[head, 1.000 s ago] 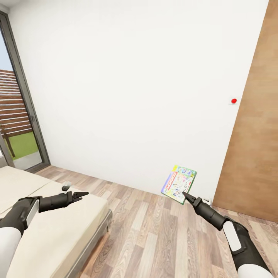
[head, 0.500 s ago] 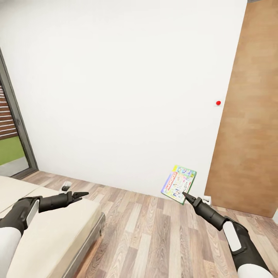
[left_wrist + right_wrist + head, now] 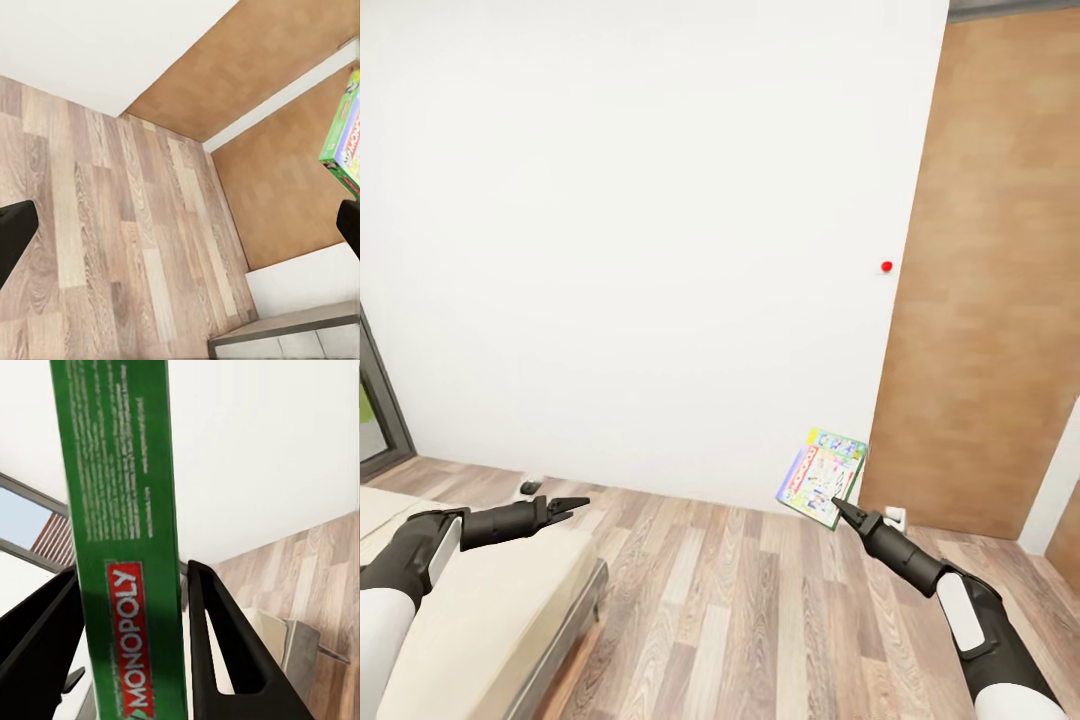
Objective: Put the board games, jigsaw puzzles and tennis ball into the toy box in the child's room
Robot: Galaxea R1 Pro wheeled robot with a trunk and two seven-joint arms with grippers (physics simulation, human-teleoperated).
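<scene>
One board game (image 3: pixel 823 478) in transit, clamped by its green edge in the right tool (image 3: pixel 838 505); the right wrist view shows both fingers pressed against the box's narrow side, lettered "MONOPOLY". Box held in the air above the wood floor (image 3: pixel 760 600), near the white wall (image 3: pixel 640 220), touching nothing but the tool.

Change over the last second: whole head view has swung right. Window nearly gone at the left edge, wooden door (image 3: pixel 980 280) and red dot (image 3: pixel 886 267) slid leftward, less of the bed (image 3: pixel 470 600) showing. Arms and box sit at the same spot in the view, so the camera turned, not the load. Judgement: robot is turning away from the bed, probably toward the table and toy box; carry step, delivery not yet done.

Orientation: box stands nearly on edge, printed face toward the camera, long axis running up from the tool tip and leaning slightly right.

Left tool (image 3: pixel 572 505) over the bed corner, fingers spread apart in the left wrist view, holding nothing.
</scene>
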